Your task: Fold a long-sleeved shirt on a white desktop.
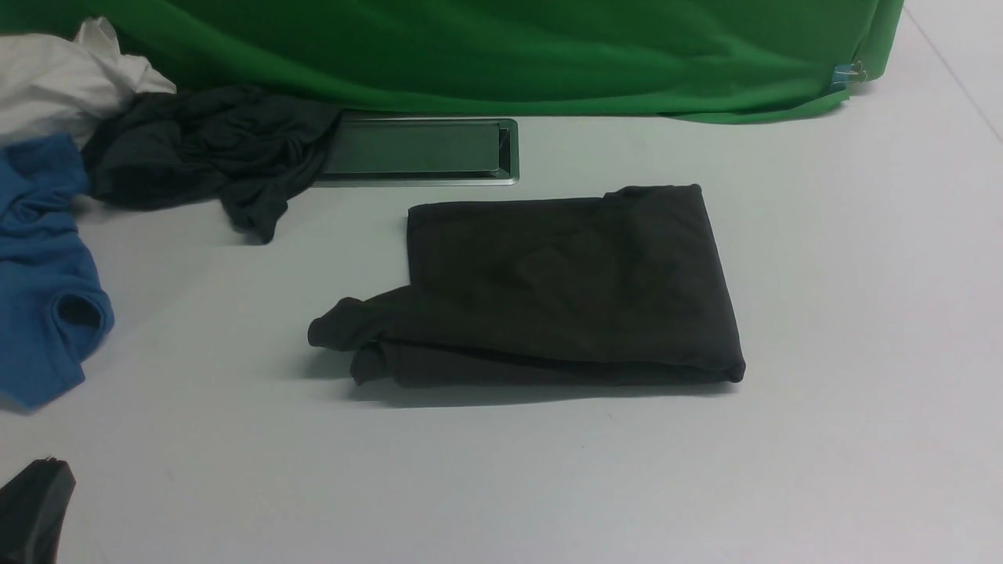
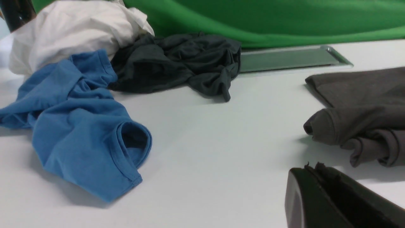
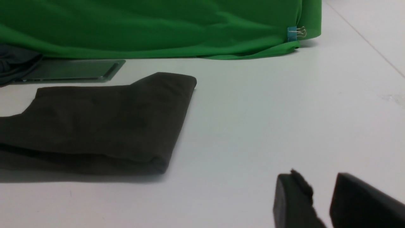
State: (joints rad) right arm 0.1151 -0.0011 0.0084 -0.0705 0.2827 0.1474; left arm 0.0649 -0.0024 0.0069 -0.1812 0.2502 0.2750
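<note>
The long-sleeved shirt (image 1: 564, 290) lies folded into a dark brown-black rectangle in the middle of the white desktop (image 1: 862, 313). Two cuffed sleeve ends stick out at its front left corner (image 1: 345, 337). My left gripper (image 1: 35, 509) is at the near left edge, shut, with nothing in it. In the left wrist view it (image 2: 311, 167) hovers well short of the sleeve cuffs (image 2: 348, 139). My right gripper (image 3: 319, 179) is out of the front view. Its jaws stand apart with nothing between them, to the right of the shirt's folded edge (image 3: 164, 152).
A blue shirt (image 1: 39, 274), a dark grey garment (image 1: 204, 149) and a white cloth (image 1: 55, 78) are heaped at the far left. A grey inset hatch (image 1: 419, 149) lies behind the folded shirt. A green backdrop (image 1: 509, 47) with a clip (image 1: 842, 76) closes the back.
</note>
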